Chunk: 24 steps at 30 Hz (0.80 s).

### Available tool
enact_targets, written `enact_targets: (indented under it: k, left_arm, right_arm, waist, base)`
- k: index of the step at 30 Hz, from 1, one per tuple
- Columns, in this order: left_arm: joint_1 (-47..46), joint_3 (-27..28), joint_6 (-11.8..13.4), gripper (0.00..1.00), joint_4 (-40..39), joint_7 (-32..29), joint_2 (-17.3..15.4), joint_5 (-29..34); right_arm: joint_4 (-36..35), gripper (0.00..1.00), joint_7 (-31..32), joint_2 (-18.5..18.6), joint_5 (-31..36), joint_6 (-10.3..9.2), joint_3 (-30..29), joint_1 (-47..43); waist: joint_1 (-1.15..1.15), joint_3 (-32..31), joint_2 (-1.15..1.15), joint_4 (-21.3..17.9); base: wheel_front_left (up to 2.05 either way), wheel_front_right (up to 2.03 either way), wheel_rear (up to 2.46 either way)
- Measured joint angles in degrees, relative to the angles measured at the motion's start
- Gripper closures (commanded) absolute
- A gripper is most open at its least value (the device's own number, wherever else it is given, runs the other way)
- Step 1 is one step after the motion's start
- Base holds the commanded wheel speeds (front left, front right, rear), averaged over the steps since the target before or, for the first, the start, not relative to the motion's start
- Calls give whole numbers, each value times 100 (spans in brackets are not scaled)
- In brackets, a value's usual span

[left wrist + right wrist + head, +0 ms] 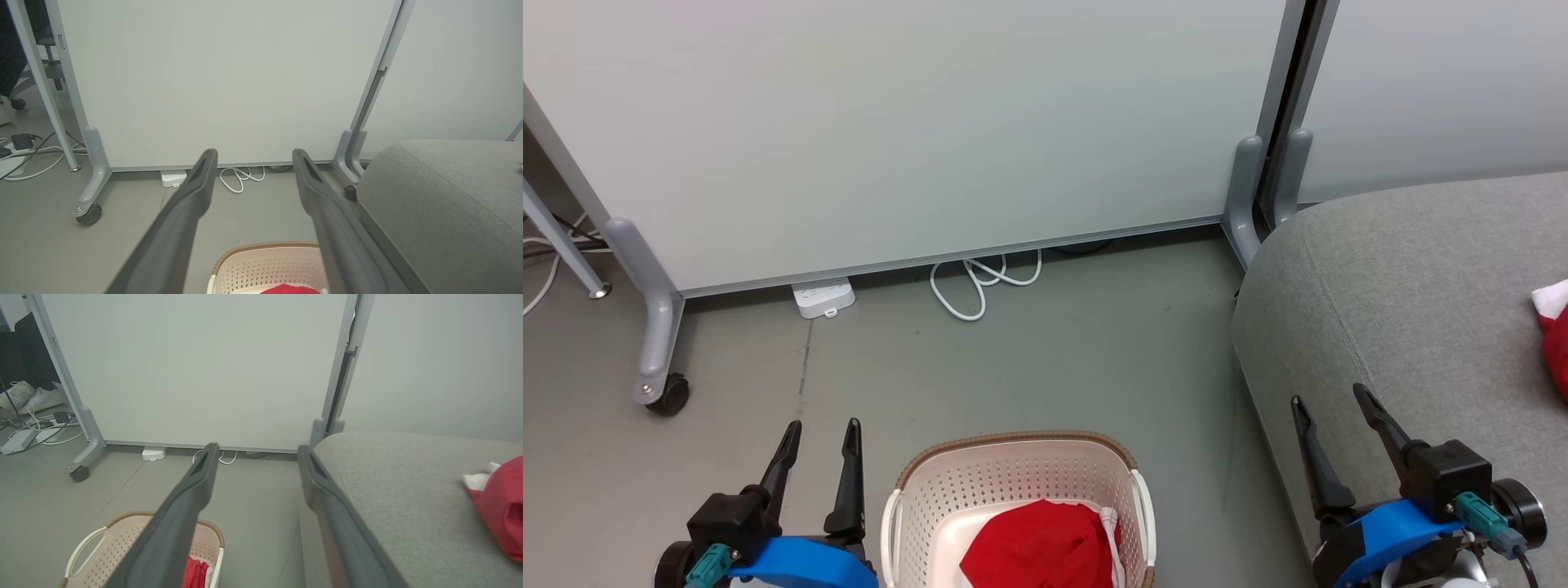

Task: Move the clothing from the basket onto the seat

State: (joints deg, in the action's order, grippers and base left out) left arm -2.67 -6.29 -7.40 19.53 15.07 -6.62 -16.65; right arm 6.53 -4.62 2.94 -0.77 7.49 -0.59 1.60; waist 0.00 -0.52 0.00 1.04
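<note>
Gaping empty: left fingers, right fingers; right wrist view adds white shoes.

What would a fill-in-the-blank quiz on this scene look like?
1. The clothing in the basket is ____ in colour.
2. Another garment lies on the seat, whose fabric is ____.
3. The left gripper and the right gripper both stand ____, holding nothing.
4. In the head view, the seat is on the basket's ____ side.
Missing words: red; grey; open; right.
</note>
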Motion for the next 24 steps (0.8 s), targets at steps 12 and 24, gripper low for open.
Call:
enact_targets:
  k: [12,24]
  left_arm:
    - [-1,-18,0,0,11,0,49,5]
    - [-69,-112,1,0,4,0,52,19]
  right_arm:
    - [2,0,-23,0,-38,0,41,1]
    - [-73,0,-20,-1,-75,0,149,150]
  waist:
    - [0,24,0,55]
    - [0,353,0,-56]
  base:
    - [0,0,0]
    - [0,0,0]
